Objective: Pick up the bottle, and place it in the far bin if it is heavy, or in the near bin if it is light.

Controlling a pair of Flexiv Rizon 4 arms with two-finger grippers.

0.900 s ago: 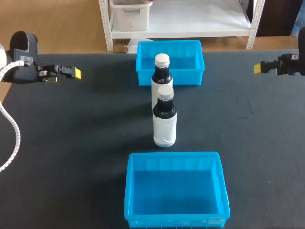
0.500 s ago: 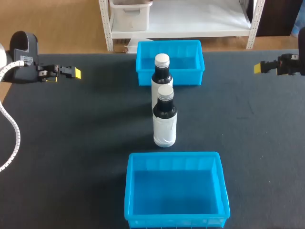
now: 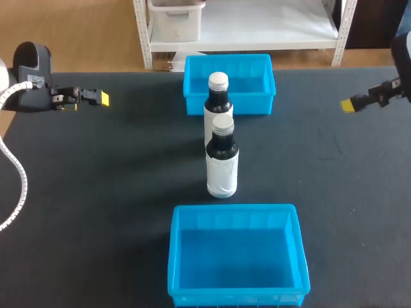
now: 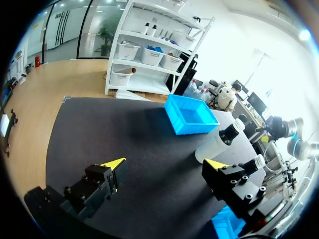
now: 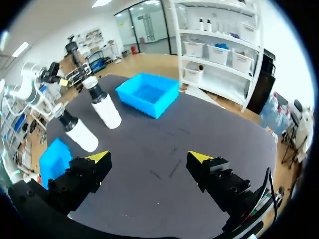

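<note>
My left arm (image 3: 31, 64) is black, with a white ribbed hose (image 3: 21, 173) alongside. Left gripper (image 4: 167, 163) and right gripper (image 5: 148, 157): blocky black fingers (image 4: 89, 186), yellow tips.

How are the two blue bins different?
The far bin sits at the table's back edge, the near bin at its front. A bottle partly hides the far bin; nothing hides the near bin. The far bin looks smaller than the near one. Both are blue and empty.

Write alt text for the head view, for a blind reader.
Two upright bottles, near bottle and far bottle, stand between the far bin and near bin. Left gripper and right gripper hang open at the sides.
</note>
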